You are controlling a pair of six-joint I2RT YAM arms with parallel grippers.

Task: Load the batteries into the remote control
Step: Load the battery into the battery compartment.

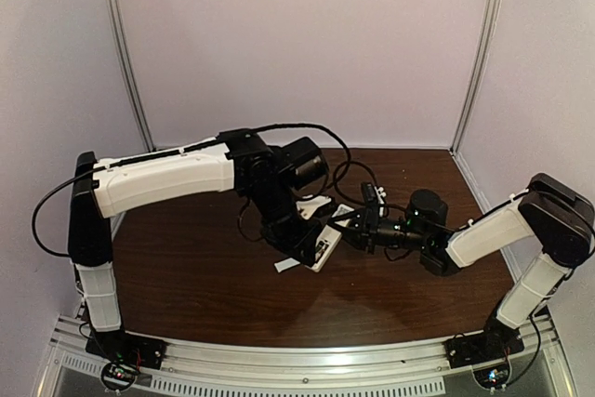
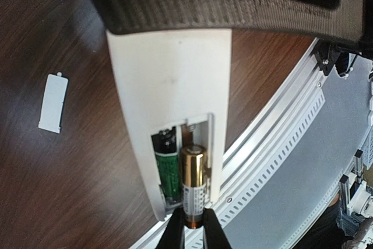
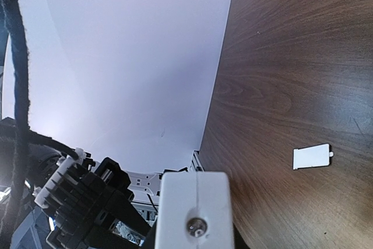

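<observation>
The remote control [image 2: 169, 74], a slim white bar, is held off the table with its battery bay open. A green battery [image 2: 167, 170] lies seated in the bay's left slot. My left gripper [image 2: 193, 223] is shut on the tail of a gold and white battery [image 2: 192, 185], whose front end sits in the right slot. My right gripper [image 3: 195, 238] is shut on the remote [image 3: 195, 202]; one of its dark fingers [image 2: 233, 7] crosses the remote's body. In the top view both grippers meet at the remote [image 1: 327, 246] mid-table.
The small flat white cover piece [image 2: 53, 103] lies on the dark wood table [image 1: 186, 258], left of the remote, but right of it in the right wrist view [image 3: 312, 156]. A perforated metal rail [image 2: 280, 144] runs along the near table edge. Lilac walls enclose the back and sides.
</observation>
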